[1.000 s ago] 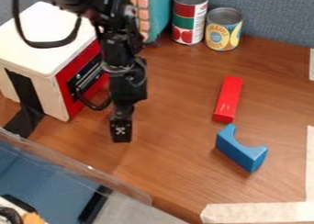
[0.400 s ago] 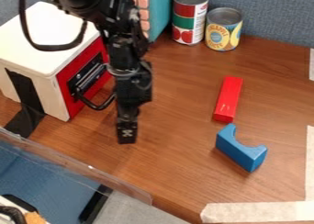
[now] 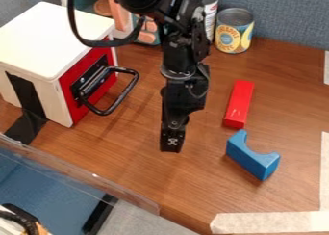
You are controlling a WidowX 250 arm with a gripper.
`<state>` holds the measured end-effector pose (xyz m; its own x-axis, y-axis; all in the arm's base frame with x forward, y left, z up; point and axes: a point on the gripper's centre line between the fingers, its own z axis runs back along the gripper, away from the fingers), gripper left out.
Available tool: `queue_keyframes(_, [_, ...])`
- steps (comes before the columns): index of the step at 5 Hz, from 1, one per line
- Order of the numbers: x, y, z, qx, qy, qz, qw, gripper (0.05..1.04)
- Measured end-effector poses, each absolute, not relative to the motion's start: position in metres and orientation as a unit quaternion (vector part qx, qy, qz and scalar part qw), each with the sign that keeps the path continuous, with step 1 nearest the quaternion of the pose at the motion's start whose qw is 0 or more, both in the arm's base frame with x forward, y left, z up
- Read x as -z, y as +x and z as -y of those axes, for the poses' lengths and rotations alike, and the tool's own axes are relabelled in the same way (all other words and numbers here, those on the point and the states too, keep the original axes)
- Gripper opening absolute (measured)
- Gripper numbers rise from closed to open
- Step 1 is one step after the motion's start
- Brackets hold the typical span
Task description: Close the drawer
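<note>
A black gripper (image 3: 171,143) swings away from the white-topped cabinet (image 3: 48,36) and over the desk (image 3: 212,174) toward a red block (image 3: 239,104), leaving the looped handle (image 3: 122,98) in clear view. The drawer (image 3: 79,82), set in the cabinet's red front, looks flush, suggesting the closing is done and only the retreat remains. Whether the jaws are open or closed cannot be told. Behind, a can (image 3: 234,31) wears a printed yellow-and-blue label.

Bright, diffuse light casts soft, faint shadows.
</note>
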<state>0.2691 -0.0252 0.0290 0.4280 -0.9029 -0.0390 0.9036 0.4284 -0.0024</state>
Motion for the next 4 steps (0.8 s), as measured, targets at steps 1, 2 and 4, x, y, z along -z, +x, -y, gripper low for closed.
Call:
queue_keyframes(1, [-0.04, 0.266, 0.035, 0.524, 0.02, -0.016, 0.852, 0.999])
queue_keyframes(2, [-0.061, 0.253, 0.032, 0.414, 0.013, -0.003, 0.91, 0.999])
queue_keyframes(4, [-0.102, 0.223, 0.04, 0.193, -0.013, 0.044, 0.98, 0.999])
